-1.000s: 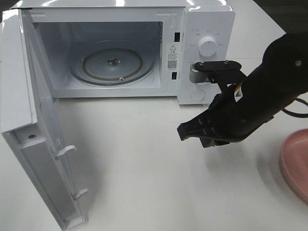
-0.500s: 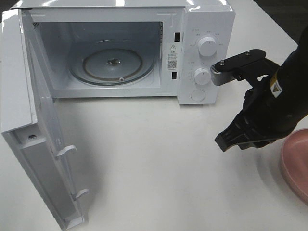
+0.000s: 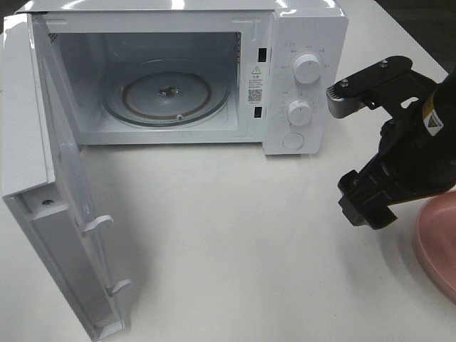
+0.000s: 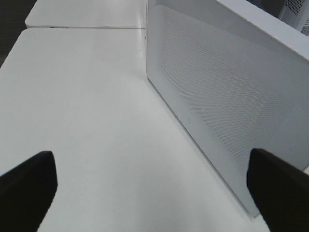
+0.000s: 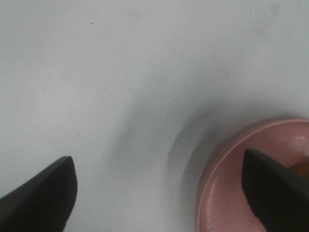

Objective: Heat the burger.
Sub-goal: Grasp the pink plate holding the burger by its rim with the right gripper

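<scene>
Your right gripper (image 3: 362,205) has swung from the middle of the table (image 3: 214,235) to its right edge, jaws now spread and empty, just beside the pink plate (image 3: 436,242). The burger's edge just shows on that plate; the microwave (image 3: 306,28) stands open, waiting.

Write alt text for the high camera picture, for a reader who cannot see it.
A white microwave stands on a white table with its door swung wide open and its glass turntable bare. To the right, a black robot arm's claw hangs near a pink plate at the picture's edge.
</scene>
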### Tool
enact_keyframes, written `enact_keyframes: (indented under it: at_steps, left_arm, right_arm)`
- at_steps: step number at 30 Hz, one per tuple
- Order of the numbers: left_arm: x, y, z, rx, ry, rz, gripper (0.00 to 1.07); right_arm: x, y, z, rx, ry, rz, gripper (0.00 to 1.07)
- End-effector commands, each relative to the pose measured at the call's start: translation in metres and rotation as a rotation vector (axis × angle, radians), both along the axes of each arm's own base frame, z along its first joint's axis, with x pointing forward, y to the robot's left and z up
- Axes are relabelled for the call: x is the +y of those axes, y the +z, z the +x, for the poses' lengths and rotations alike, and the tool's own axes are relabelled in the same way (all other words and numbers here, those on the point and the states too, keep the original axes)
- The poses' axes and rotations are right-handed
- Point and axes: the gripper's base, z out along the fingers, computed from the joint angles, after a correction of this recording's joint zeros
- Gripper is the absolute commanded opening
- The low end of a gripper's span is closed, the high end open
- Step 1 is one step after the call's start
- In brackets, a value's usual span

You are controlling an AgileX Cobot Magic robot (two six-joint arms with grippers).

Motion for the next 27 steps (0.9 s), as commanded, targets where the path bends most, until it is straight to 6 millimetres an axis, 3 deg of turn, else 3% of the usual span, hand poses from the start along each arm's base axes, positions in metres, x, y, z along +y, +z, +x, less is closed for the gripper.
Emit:
enact_keyframes:
  at_steps: [1, 27]
  left_arm:
    - [-0.001, -0.001, -0.002, -0.012, 0.0, -0.01, 1.0]
    - [-0.001, -0.001, -0.002, -0.012, 0.0, -0.01, 1.0]
  right_arm:
    - [-0.005, 0.002, -0.003, 0.035, -0.059, -0.029, 0.9]
    - [-0.06, -0.002, 0.004, 0.167, -0.308, -0.026, 0.85]
